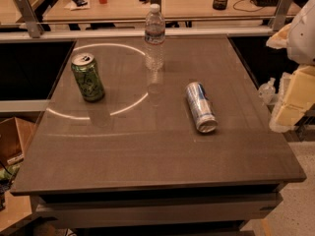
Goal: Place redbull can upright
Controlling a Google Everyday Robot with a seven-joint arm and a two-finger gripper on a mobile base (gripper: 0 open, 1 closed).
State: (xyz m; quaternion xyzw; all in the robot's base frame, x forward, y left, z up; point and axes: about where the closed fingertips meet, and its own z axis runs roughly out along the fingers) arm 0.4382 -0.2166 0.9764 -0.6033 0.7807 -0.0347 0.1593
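Note:
The redbull can (201,107) lies on its side on the grey table (147,151), right of the middle, with its silver top pointing toward the front edge. My gripper (288,100) hangs at the right edge of the view, beyond the table's right side and apart from the can. Part of the white arm (302,26) shows above it. Nothing is seen in the gripper.
A green can (87,76) stands upright at the left of the table. A clear plastic water bottle (154,36) stands upright at the back middle. A railing and a wooden desk with clutter lie behind the table. A cardboard box (12,139) sits on the floor at the left.

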